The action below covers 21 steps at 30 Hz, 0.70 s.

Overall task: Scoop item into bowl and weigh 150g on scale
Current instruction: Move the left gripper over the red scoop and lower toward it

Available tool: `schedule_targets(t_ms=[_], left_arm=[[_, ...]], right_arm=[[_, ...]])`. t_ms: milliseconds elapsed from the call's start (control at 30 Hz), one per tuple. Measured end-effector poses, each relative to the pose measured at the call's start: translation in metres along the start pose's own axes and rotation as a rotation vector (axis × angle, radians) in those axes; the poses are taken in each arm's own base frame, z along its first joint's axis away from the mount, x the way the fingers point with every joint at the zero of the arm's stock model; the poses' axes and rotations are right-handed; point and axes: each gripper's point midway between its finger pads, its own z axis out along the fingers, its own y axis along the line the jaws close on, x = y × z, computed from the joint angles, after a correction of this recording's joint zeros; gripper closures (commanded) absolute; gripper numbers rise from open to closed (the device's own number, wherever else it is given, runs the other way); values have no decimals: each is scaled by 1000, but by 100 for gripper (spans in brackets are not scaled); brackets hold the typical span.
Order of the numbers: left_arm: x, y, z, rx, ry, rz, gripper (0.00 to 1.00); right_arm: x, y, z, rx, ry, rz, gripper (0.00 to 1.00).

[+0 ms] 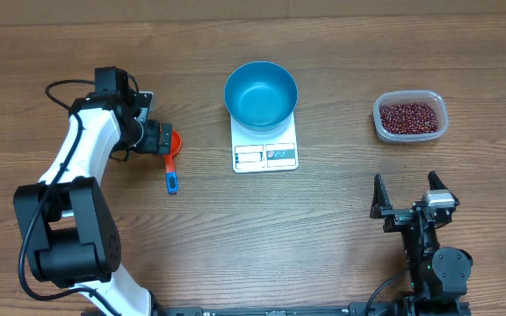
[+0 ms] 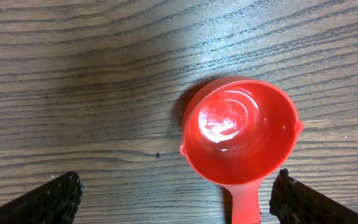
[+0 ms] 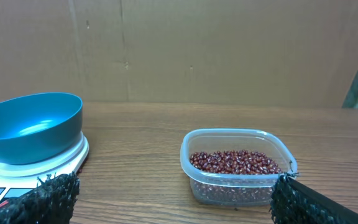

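The blue bowl (image 1: pixel 261 92) (image 3: pixel 33 127) stands empty on the white scale (image 1: pixel 265 154) (image 3: pixel 73 155) at the table's middle back. The item, dark red-brown beans (image 1: pixel 408 116) (image 3: pixel 234 162), fills a clear plastic tub (image 1: pixel 437 123) (image 3: pixel 194 171) at the back right. A red scoop (image 1: pixel 175 143) (image 2: pixel 241 130) with a blue handle end (image 1: pixel 172 182) lies empty on the table left of the scale. My left gripper (image 1: pixel 160 138) (image 2: pixel 176 186) hangs open over it, the scoop's handle between the fingers, nearer the right one. My right gripper (image 1: pixel 405 189) (image 3: pixel 173 186) is open and empty, in front of the tub.
Bare wooden table (image 1: pixel 323 228) surrounds everything. A brown cardboard wall (image 3: pixel 179 50) stands behind the table's far edge. The left arm's black base (image 1: pixel 64 237) sits at the front left, and a black cable (image 1: pixel 64 88) loops near the left wrist.
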Motion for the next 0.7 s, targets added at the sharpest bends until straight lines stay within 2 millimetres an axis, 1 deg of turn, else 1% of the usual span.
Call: schedule_targets(t_ms=[133, 233, 300, 500, 700], left_arm=[[0, 0, 0, 0, -2, 0, 0], [0, 0, 0, 0, -2, 0, 3], [0, 0, 0, 0, -2, 0, 8], [0, 0, 0, 0, -2, 4, 9], [-1, 0, 0, 0, -2, 9, 12]], right_arm=[[0, 0, 0, 0, 0, 0, 0], [0, 0, 0, 0, 0, 0, 0], [0, 0, 0, 0, 0, 0, 0], [0, 0, 0, 0, 0, 0, 0], [0, 0, 0, 0, 0, 0, 0]])
